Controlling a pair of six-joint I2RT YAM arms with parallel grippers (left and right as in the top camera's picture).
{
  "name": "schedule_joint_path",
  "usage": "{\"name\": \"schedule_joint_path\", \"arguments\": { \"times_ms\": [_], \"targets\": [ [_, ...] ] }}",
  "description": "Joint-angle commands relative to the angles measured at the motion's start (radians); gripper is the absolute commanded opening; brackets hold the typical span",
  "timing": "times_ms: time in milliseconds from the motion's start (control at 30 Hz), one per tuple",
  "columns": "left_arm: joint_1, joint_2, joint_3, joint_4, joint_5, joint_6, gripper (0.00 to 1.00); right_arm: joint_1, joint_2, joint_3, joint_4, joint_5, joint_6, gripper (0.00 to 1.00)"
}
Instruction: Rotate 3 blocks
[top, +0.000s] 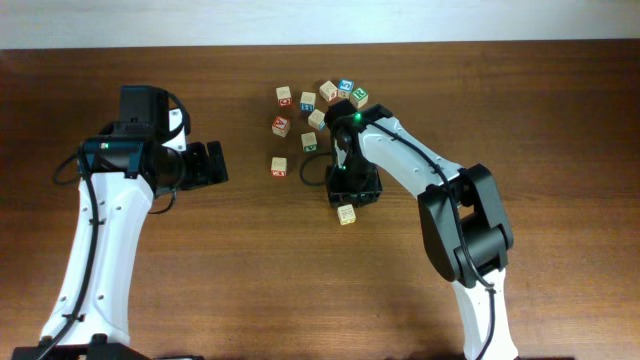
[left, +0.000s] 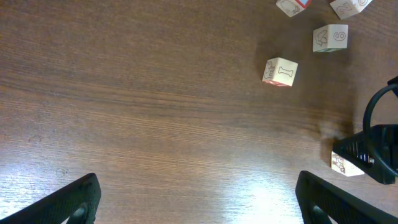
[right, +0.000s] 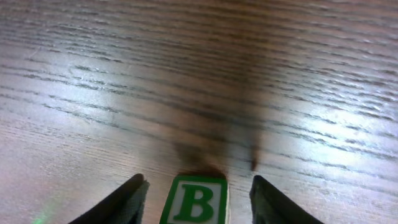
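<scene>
Three pale wooden blocks lie apart from the cluster. The red-printed block (top: 279, 167) (left: 280, 71) and the green-printed block (top: 310, 141) (left: 330, 38) rest on the table. The yellow-printed block (top: 346, 214) (left: 345, 163) sits at the tip of my right gripper (top: 348, 203) (right: 198, 182). In the right wrist view this block (right: 196, 202) shows a green B face between the jaws, with a gap on each side, so the gripper is open around it. My left gripper (top: 218, 163) (left: 199, 186) stands wide open over bare wood, left of the red-printed block.
A cluster of several like cubes (top: 317, 105) lies at the back of the table, just behind the right arm's wrist, two with blue print (top: 346, 86). The right arm (top: 420, 165) slants across the table's right half.
</scene>
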Motion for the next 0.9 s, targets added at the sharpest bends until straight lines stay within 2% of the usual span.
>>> {"name": "schedule_joint_path", "arguments": {
  "times_ms": [0, 133, 200, 300, 400, 867],
  "targets": [
    [0.001, 0.000, 0.021, 0.013, -0.014, -0.008, 0.99, -0.002, 0.016, 0.137, -0.003, 0.017, -0.059, 0.60],
    [0.003, 0.000, 0.061, 0.011, -0.014, -0.008, 0.99, -0.001, 0.016, 0.338, 0.033, 0.119, -0.082, 0.69],
    [0.003, 0.000, 0.082, 0.011, -0.014, -0.008, 0.99, -0.001, 0.016, 0.385, 0.104, 0.172, -0.081, 0.71],
    [0.003, 0.000, 0.102, 0.008, -0.045, -0.008, 0.99, -0.001, 0.027, 0.390, 0.245, 0.187, -0.081, 0.72],
    [0.003, 0.000, 0.104, -0.004, -0.096, -0.009, 0.99, 0.004, 0.054, 0.390, 0.307, 0.199, -0.080, 0.72],
    [0.003, 0.000, 0.103, -0.027, -0.118, -0.024, 0.99, 0.034, 0.171, 0.389, 0.346, 0.282, -0.061, 0.72]
  ]
}}
